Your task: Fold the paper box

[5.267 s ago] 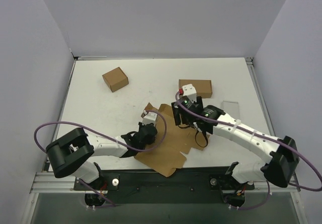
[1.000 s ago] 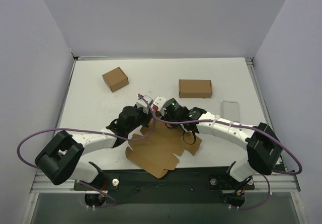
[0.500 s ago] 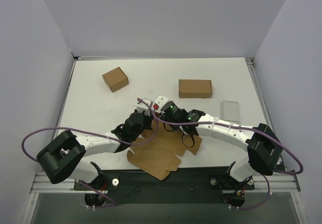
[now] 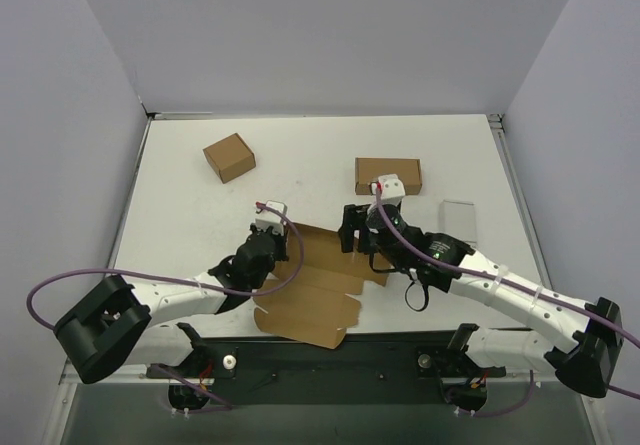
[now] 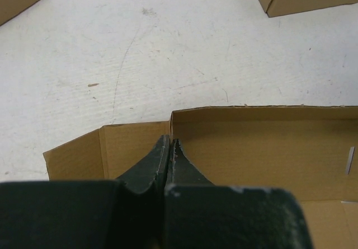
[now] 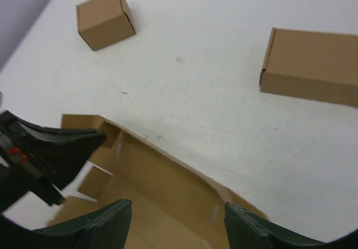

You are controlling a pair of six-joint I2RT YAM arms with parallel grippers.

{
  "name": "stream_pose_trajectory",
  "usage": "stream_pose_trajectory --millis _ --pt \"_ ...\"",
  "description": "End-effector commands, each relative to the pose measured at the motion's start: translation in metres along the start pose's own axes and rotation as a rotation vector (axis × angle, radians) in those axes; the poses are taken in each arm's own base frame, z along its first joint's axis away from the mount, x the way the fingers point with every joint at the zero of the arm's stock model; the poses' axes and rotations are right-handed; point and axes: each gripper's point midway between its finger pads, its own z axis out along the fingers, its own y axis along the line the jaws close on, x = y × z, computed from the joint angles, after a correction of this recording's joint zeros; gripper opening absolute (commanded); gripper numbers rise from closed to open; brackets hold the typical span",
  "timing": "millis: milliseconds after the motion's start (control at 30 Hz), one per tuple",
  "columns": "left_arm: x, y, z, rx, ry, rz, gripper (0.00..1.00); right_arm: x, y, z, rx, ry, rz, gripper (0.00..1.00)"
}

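Below spread right claw [image 6: 176, 212], paper box [image 4: 315, 295], closed left claw [image 5: 169, 144] at flap

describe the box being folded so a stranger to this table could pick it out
Look at the white table, middle of its near edge. The paper box lies there as an opened-out brown cardboard sheet with flaps and one long wall raised. Unlike it, the squarish carton and the oblong box farther back are closed up, and the flat case is pale grey.
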Motion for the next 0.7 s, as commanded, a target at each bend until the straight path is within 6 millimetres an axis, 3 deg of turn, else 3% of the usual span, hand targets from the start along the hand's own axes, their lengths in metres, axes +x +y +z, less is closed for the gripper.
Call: stream_pose_trajectory --millis 0,33,67,100,200,667 --pt "-0.028 -0.001 -0.005 -0.017 -0.127 -0.025 0.00 0.009 0.051 0.004 -0.177 0.049 0.481 0.64" --pt "-0.029 0.000 -0.006 -0.020 -0.136 -0.019 0.00 0.009 0.067 0.004 -0.238 0.073 0.602 0.64" --pt "-0.027 0.000 -0.008 -0.027 -0.139 -0.011 0.00 0.019 0.070 0.008 -0.251 0.090 0.657 0.64" --pt "-0.030 -0.001 -0.009 -0.027 -0.153 -0.015 0.00 0.007 0.081 0.009 -0.313 0.059 0.724 0.64" --pt "-0.032 -0.002 -0.014 -0.036 -0.178 0.000 0.00 0.011 0.088 0.019 -0.322 0.075 0.866 0.65" --pt "-0.034 -0.010 -0.037 -0.015 -0.284 0.043 0.00 0.029 0.041 0.069 -0.124 -0.006 1.183 0.69"
